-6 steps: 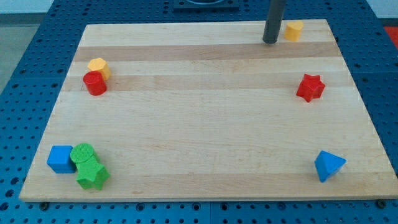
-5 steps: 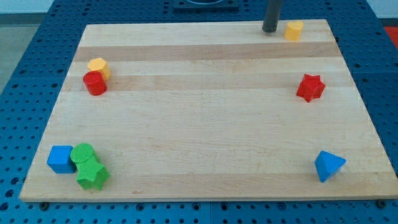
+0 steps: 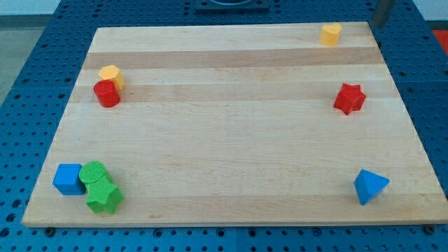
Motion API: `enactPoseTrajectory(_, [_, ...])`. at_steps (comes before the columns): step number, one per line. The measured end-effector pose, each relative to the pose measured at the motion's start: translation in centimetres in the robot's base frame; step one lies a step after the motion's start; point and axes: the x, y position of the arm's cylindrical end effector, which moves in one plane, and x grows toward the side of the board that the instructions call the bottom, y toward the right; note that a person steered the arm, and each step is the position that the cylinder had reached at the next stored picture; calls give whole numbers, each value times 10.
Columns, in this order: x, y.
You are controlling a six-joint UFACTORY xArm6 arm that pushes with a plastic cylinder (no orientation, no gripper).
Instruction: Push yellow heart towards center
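Wood fills the one camera view: a pale board lies on a blue perforated table. The yellow heart sits at the view's top right, close to the board's far edge and well apart from the centre. Our tip shows only as a blurred grey end of the rod at the very top right. It is just off the board's corner, to the right of the heart and slightly above it, and not touching it. The rod carries no jaws, so we hold nothing. Down the view's right side are a red star and, near the bottom right, a blue triangular block, each alone. On the view's left a second yellow block, whose shape we cannot make out, touches a red cylinder just below it. At the bottom left three blocks are bunched in contact: a blue cube, a green cylinder on its right, and a green star below the cylinder.
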Motion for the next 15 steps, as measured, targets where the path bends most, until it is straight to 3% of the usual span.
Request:
enactPoseTrajectory(4, [19, -113])
enactPoseTrajectory(6, [62, -173])
enactPoseTrajectory(8, [-9, -132])
enactPoseTrajectory(9, [10, -106])
enactPoseTrajectory(11, [50, -132])
enactPoseTrajectory(15, [83, -150])
